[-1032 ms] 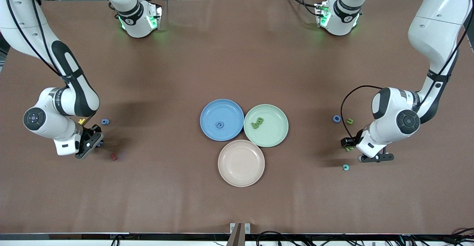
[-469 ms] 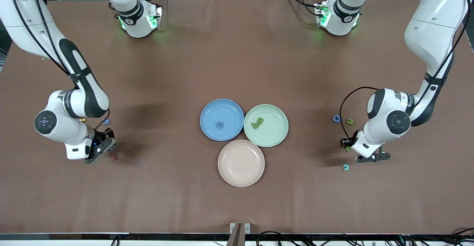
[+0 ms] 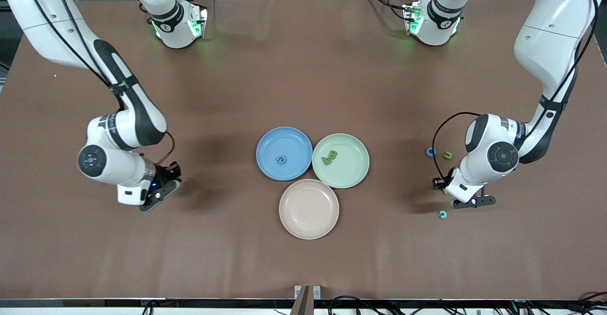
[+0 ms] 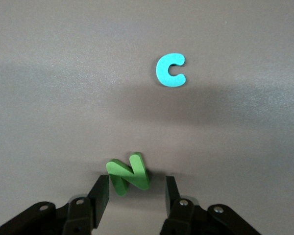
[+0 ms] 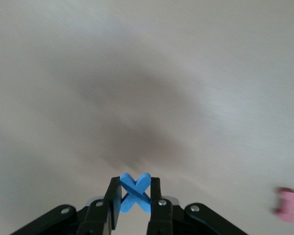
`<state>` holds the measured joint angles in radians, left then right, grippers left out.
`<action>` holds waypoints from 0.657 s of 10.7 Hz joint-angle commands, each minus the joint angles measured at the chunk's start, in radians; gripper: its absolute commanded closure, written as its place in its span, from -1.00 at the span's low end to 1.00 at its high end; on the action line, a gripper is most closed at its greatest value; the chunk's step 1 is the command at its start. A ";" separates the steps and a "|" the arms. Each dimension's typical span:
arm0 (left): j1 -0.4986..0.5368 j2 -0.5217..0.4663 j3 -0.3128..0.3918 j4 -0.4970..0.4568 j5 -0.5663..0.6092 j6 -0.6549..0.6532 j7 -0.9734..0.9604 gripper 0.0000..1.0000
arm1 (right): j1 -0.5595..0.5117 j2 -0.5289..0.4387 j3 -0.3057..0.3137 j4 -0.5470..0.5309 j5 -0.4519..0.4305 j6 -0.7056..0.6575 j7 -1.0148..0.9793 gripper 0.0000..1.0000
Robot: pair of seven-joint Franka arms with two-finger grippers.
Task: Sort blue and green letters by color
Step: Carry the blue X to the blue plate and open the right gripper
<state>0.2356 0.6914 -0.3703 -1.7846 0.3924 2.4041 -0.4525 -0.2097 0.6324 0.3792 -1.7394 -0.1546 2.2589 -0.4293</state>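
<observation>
Gripping the blue plus [image 5: 134, 192], the right gripper [image 5: 134, 205] is moving toward the blue plate [image 3: 270, 139]; the left gripper [image 4: 136, 196] brackets the N [image 4: 129, 174], grip undeterminable.

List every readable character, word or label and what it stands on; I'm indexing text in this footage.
"N": green foam letter between the left gripper jaws.
"C": teal letter on the table.
"+" or "x": blue piece in the right gripper.
"B": green letter in the green plate.
Other small letters: unreadable.
</observation>
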 commanded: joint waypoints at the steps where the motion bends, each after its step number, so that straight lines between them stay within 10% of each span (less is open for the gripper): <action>1: -0.004 0.023 0.007 0.025 0.062 0.007 -0.029 -0.07 | 0.035 -0.014 0.095 -0.005 0.012 -0.027 0.293 1.00; 4: -0.004 0.030 0.013 0.031 0.066 0.010 -0.029 0.04 | 0.185 -0.007 0.099 0.024 0.013 -0.018 0.605 1.00; 7: -0.005 0.031 0.013 0.033 0.066 0.010 -0.028 1.00 | 0.366 0.015 0.098 0.092 0.012 -0.018 0.968 1.00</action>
<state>0.2352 0.7088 -0.3608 -1.7686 0.4252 2.4102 -0.4526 0.0412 0.6329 0.4842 -1.7080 -0.1529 2.2512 0.3112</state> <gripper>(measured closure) 0.608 0.722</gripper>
